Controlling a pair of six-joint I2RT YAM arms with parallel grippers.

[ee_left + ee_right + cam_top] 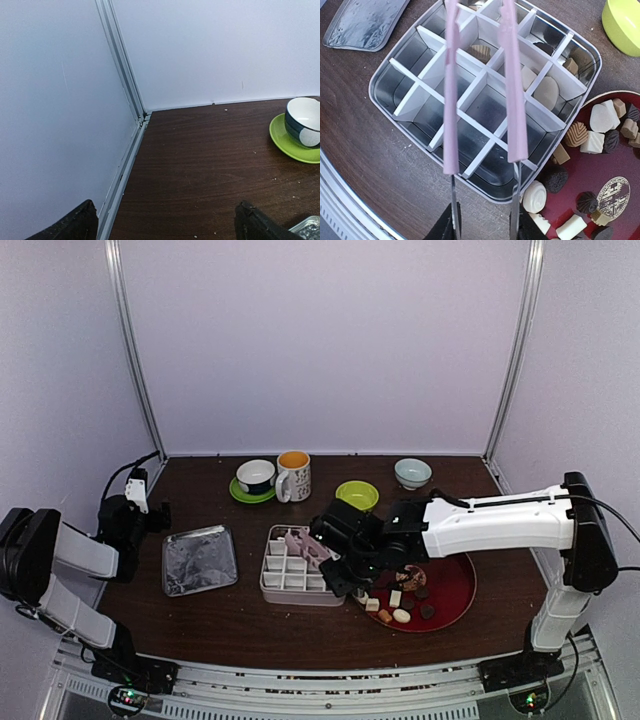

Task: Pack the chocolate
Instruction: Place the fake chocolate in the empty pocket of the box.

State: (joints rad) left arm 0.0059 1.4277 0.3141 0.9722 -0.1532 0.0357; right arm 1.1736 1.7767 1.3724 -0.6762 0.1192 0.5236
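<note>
The right claw [485,222] is clamped on the handle end of a pair of pink tongs [512,100], one black finger [451,227] pressed to the outside of each arm. The tongs reach straight ahead of the claw, and their two arms stand apart along all the length that shows. Their tips run off the top of the wrist view, so I cannot tell whether anything sits between them.

Directly beneath the tongs and ahead of the claw lies a square metal tin [290,597], split into small compartments by a white divider grid [445,87]. Most of the chocolate [602,117] lies to the right of the claw on a round red plate [455,585]: white, cream, tan and dark pieces in a loose scatter, the nearest just beside the claw's right finger. A few pieces already sit in the tin's compartments on the far right side, ahead of the claw.

A shallow metal tray [200,560] lies well to the left of the claw, beyond the tin. A lime-green bowl [357,494] stands past the tin's far right corner.

The left claw [165,225] hangs wide open with nothing in it, facing the table's back corner, with a cup on a green saucer [302,122] ahead to its right.
</note>
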